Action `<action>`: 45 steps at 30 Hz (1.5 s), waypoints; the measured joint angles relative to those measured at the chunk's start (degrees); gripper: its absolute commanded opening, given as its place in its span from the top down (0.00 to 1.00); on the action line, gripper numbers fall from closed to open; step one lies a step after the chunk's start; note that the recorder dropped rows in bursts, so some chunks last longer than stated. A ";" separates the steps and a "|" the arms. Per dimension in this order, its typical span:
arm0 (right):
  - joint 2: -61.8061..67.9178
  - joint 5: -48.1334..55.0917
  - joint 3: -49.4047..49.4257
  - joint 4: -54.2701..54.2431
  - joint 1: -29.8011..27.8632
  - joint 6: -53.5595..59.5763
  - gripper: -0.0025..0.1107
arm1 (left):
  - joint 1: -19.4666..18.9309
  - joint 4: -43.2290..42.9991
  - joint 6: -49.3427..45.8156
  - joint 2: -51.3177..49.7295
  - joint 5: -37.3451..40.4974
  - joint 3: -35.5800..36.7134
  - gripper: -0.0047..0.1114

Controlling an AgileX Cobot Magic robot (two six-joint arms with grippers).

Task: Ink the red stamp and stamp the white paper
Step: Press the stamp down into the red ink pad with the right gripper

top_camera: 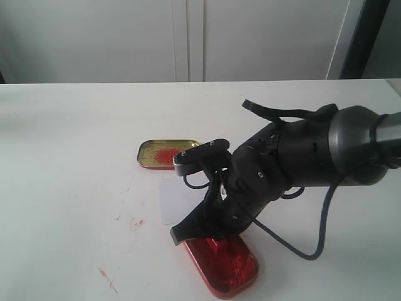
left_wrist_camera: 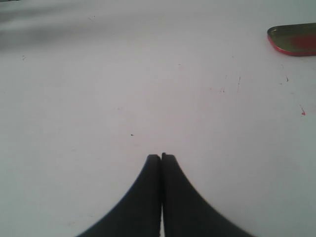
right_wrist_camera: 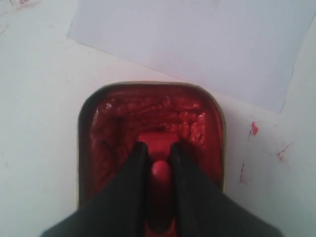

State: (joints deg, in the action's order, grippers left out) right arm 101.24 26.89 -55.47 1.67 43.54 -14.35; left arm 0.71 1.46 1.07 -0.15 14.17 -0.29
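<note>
Clearly, the red stamp is in the oval ink tin, face down in the red paste. The right jaws are closed narrowly on it: 1 finger on each side of the slim knob, with the wider block showing just past the fingertips. The left jaws are pressed together with nothing between them and hang over bare desk, well apart from the work. The shallow gold lid with its red smear lies at the edge of that arm's view.

The stamp looks like a small, light piece of hard plastic — stiff enough that a firm pinch should not deform it. Its smooth knob is probably slippery, more so if any paste reaches it. The best hold seems to be the one it has now, on the 2 flat sides of the knob, low and close to the block, which leaves the inked face free.

The paste looks thick and sticky, so it may cling to the face on lifting, and the light tin could come up with it.

The white paper lies just beside the tin. It is thin and loose, so it is likely to slide or stick to a wet face unless the stamp comes down square and upright.
</note>
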 measured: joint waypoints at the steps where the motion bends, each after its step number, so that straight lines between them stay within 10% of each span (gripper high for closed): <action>1: 0.31 -0.02 0.00 0.10 0.00 0.00 0.98 | 0.00 0.00 0.00 0.00 0.00 0.00 0.96; 45: 4.41 2.93 -0.60 0.10 0.00 0.00 0.98 | 0.00 0.00 0.00 0.00 0.00 0.00 0.96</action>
State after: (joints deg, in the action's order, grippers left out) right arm 105.65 29.82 -56.07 1.77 43.54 -14.35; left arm 0.71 1.46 1.07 -0.15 14.17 -0.29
